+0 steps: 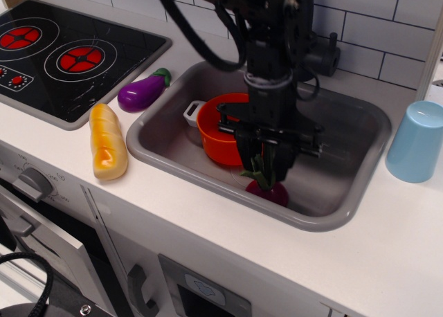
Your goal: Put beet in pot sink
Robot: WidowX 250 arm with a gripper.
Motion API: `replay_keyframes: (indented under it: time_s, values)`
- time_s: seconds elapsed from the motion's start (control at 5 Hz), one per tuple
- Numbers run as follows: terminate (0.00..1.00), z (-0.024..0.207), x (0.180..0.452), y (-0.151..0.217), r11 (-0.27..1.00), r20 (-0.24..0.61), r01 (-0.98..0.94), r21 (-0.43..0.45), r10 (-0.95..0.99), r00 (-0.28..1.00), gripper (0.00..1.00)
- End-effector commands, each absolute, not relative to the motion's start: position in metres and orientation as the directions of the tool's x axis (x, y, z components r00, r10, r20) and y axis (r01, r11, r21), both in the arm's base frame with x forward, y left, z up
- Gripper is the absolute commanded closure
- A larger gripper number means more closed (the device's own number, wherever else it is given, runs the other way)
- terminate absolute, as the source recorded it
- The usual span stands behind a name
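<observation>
The dark magenta beet (268, 192) lies on the floor of the grey sink (163, 162), near its front wall. Its green stalks point up between my fingers. My gripper (264, 166) stands straight above the beet, and its fingers (247, 158) are closed in on the stalks. The orange pot (217, 132) with grey handles stands in the sink just to the left of the gripper. Its right side is hidden behind the arm.
A purple eggplant (142, 92) and a yellow bread loaf (108, 141) lie on the counter left of the sink. A black stove top (62, 54) is at the far left. A pale blue cup (417, 141) stands right of the sink. A dark faucet (325, 54) is behind the arm.
</observation>
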State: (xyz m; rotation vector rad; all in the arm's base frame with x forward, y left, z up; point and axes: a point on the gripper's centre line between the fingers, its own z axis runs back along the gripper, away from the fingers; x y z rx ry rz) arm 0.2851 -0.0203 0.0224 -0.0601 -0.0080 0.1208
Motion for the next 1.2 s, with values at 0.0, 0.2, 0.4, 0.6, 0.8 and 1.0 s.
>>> replay_keyframes:
  time_s: [0.0, 0.2, 0.4, 0.6, 0.8, 1.0]
  values:
    - [0.00, 0.053, 0.288, -0.015, 0.995, -0.001, -0.093, -0.037, 0.093, 0.996, 1.00]
    - [0.00, 0.080, 0.285, -0.013, 0.991, 0.006, -0.119, -0.061, 0.120, 0.993, 1.00]
    - [0.00, 0.108, 0.289, -0.001, 0.977, 0.019, -0.172, -0.126, 0.175, 0.984, 1.00]
    - [0.00, 0.119, 0.294, 0.017, 0.961, 0.129, -0.243, -0.129, 0.259, 0.957, 1.00]
    - [0.00, 0.127, 0.315, 0.036, 0.945, 0.168, -0.310, -0.107, 0.325, 0.931, 1.00]
    - [0.00, 0.124, 0.322, 0.053, 0.944, 0.162, -0.309, -0.113, 0.324, 0.932, 1.00]
